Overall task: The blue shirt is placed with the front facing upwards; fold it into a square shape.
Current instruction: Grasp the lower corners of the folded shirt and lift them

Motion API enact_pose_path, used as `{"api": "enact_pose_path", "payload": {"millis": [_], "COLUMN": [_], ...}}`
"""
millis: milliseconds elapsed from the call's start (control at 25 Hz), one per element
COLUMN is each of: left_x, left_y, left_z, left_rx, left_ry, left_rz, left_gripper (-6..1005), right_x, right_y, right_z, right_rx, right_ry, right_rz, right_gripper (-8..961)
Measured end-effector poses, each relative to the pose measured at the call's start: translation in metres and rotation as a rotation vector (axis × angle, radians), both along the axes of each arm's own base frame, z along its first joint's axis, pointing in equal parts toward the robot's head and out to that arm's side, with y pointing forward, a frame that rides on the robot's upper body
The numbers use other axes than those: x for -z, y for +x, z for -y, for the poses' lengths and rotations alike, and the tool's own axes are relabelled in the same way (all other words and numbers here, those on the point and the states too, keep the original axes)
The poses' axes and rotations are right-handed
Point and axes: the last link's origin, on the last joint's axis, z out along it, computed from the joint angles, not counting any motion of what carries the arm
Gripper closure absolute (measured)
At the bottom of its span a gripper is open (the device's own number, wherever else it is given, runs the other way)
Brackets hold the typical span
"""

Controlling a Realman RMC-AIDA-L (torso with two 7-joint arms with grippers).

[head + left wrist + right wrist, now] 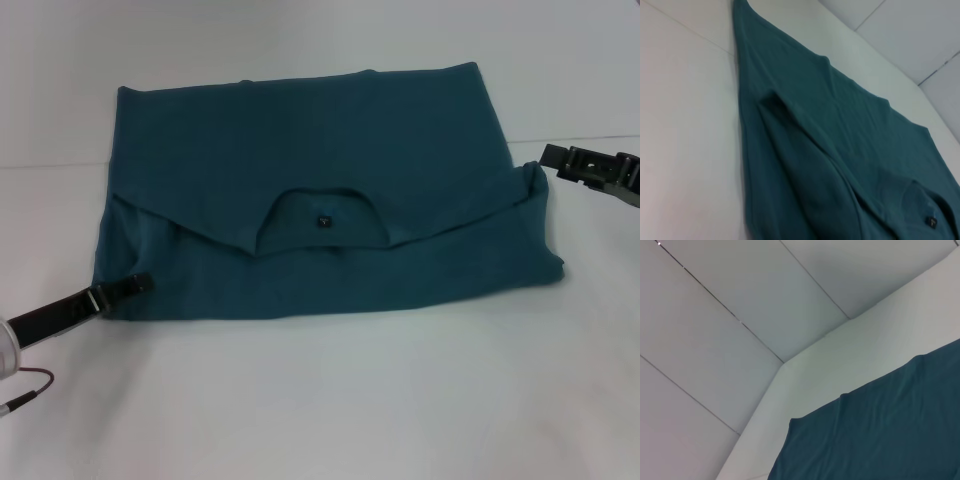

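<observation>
Blue shirt (330, 200) is spread on a white bench (320, 400) as a wide band, with the collar end laid over the body so that the neck opening and its small black neck label (323, 221) face up near the middle. No lettering is visible. The far edge lies fairly straight; the near edge is straight too, but the robot's right end bulges outward past the rest, and a raised tuck of cloth stands at that corner. The left gripper (140, 283) is low on the bench, its tip touching the near left corner of the shirt; whether it is clamped on the cloth cannot be told. The right gripper (560, 158) hangs just beside the raised right corner, apart from the fabric as far as can be seen, and whether it is parted or closed cannot be told either. The left wrist view shows a soft ridge running along the folded layer. It is judged that the side ends should be brought inward next to make a square. For a clean result, both layers should be caught together at each corner, the ridge should be smoothed flat first, and the bulging right end should be squared before it is carried across.
</observation>
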Motion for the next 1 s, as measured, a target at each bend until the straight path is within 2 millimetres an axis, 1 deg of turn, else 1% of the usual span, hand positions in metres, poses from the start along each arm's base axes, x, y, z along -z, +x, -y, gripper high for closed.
{"api": "enact_pose_path", "payload": {"millis": [280, 760, 1000], "left_x": [0.006, 0.005, 0.007], "left_y": [0.004, 0.014, 0.015], "left_z": [-0.002, -0.016, -0.018], "left_rx": [0.015, 0.031, 0.033], "left_ry": [-0.020, 0.001, -0.002], "left_rz": [-0.036, -0.057, -0.077], "left_gripper": [437, 464, 478], "right_x": [-0.001, -0.002, -0.005], "right_y": [0.000, 0.003, 0.004], "right_z": [0.000, 0.003, 0.006], "right_rx": [0.001, 0.006, 0.003], "right_ry": [0.004, 0.007, 0.017], "right_rz": [-0.005, -0.012, -0.021], "right_gripper": [380, 385, 388]}}
